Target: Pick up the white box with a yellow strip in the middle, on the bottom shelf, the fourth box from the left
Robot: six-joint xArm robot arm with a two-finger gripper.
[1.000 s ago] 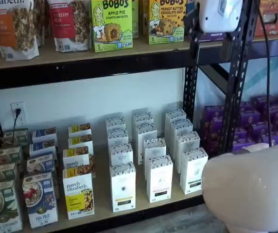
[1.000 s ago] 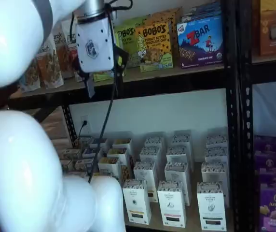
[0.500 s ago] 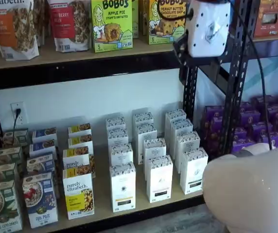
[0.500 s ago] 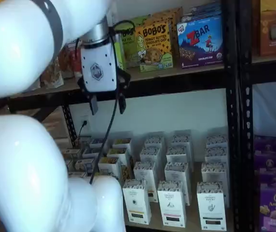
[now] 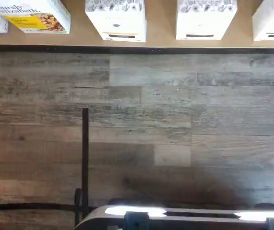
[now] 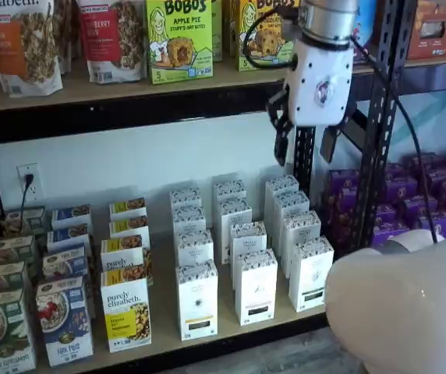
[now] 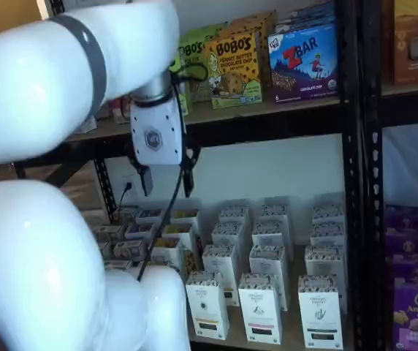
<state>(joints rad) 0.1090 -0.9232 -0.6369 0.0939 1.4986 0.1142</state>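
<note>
Pincer [image 6: 307,146], white body with two black fingers, hangs in the air in front of the rack's black upright, level with the gap between the upper board and the boxes below; its fingers stand plainly apart, nothing between them. It shows in both shelf views [image 7: 166,178], a black cable trailing down beside it.

Tall slim white carton with speckled top, small dark emblem and thin pale-yellow strip low on its face [image 6: 197,299] stands upright at the front edge of the long tan wooden bottom shelf [image 6: 164,333], first in its file of like cartons running back toward the wall. To its left, just beside it, the "purely elizabeth" box with a large yellow panel [image 6: 126,310]; to its right, a white carton with a black strip [image 6: 256,286]. Pincer is well above and to the right of the yellow-strip carton, not touching any box.

Wrist view: grey wood-plank floor [image 5: 137,129] fills most of the picture, with the shelf's front edge and the faces of the front-row cartons along one side; yellow-strip carton [image 5: 116,20] sits among them.
</note>
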